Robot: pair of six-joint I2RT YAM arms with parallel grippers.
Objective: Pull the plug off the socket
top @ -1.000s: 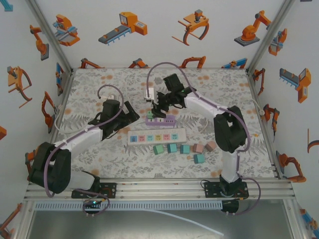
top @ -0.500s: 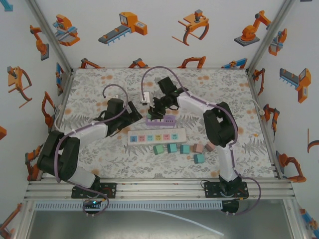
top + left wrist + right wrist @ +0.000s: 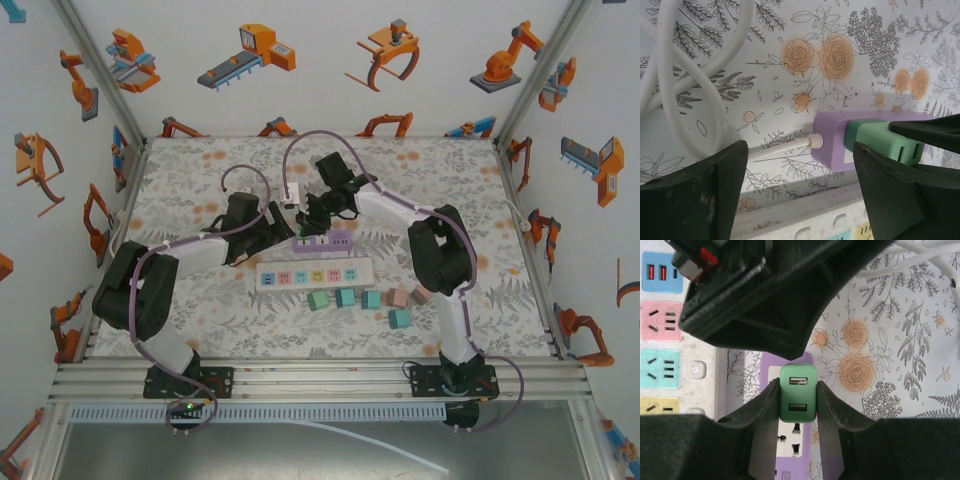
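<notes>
The right gripper [image 3: 798, 390] is clamped on the green plug [image 3: 798, 407], which sits in the left end of the purple socket strip [image 3: 830, 140], just on the far side of the white power strip [image 3: 308, 275]. The left gripper [image 3: 797, 172], fingers spread wide, has moved right, up to that end.

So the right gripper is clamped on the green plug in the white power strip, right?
No. The right gripper is clamped on the green plug, but the plug sits in the purple power strip; the right wrist view shows it.
</notes>
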